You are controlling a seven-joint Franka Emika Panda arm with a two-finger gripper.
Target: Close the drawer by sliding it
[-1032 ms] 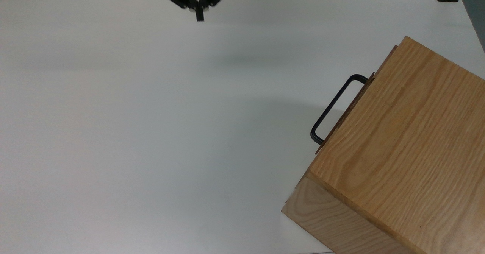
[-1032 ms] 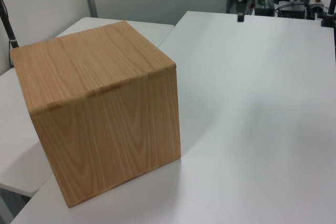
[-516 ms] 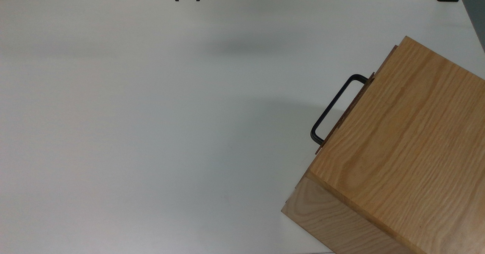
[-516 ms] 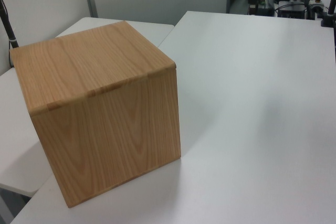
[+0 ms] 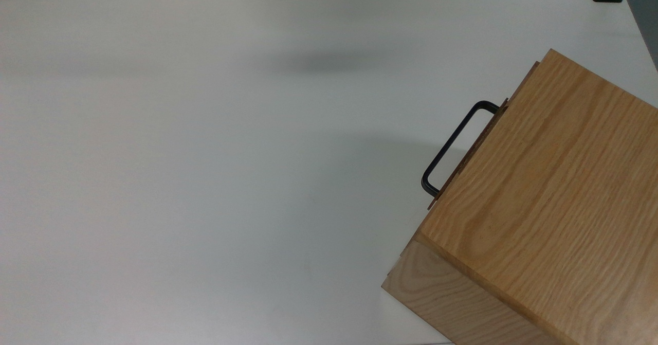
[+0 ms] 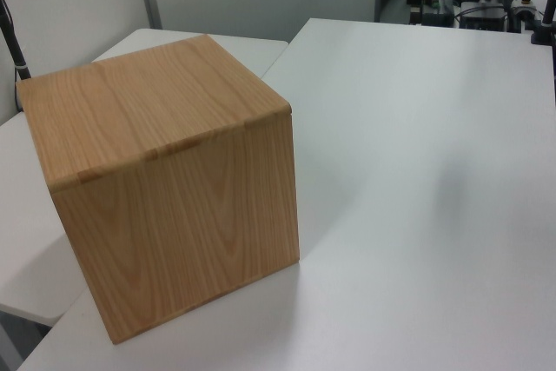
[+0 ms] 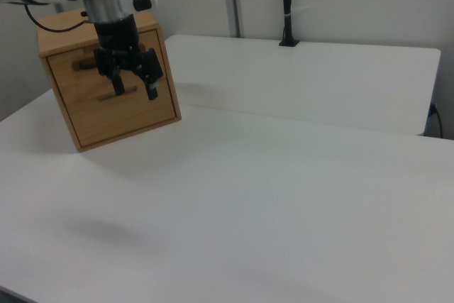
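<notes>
One drawer looks shut, and one gripper hangs far away with its jaws spread.

One gripper point(image 7: 133, 84) sits at the upper left of the right view, with nothing between its two thin black fingers point(image 7: 151, 87). At the right side of the top view, the drawer point(image 5: 475, 147) lies almost flat in the big wooden box point(image 5: 545, 201), and its thin black bar handle point(image 5: 452, 147) sticks out. The wood is smooth with wavy lines. The white table point(image 5: 205, 155) is flat and plain. A bump on the handle could pull the drawer out or slide the box, I think.
</notes>
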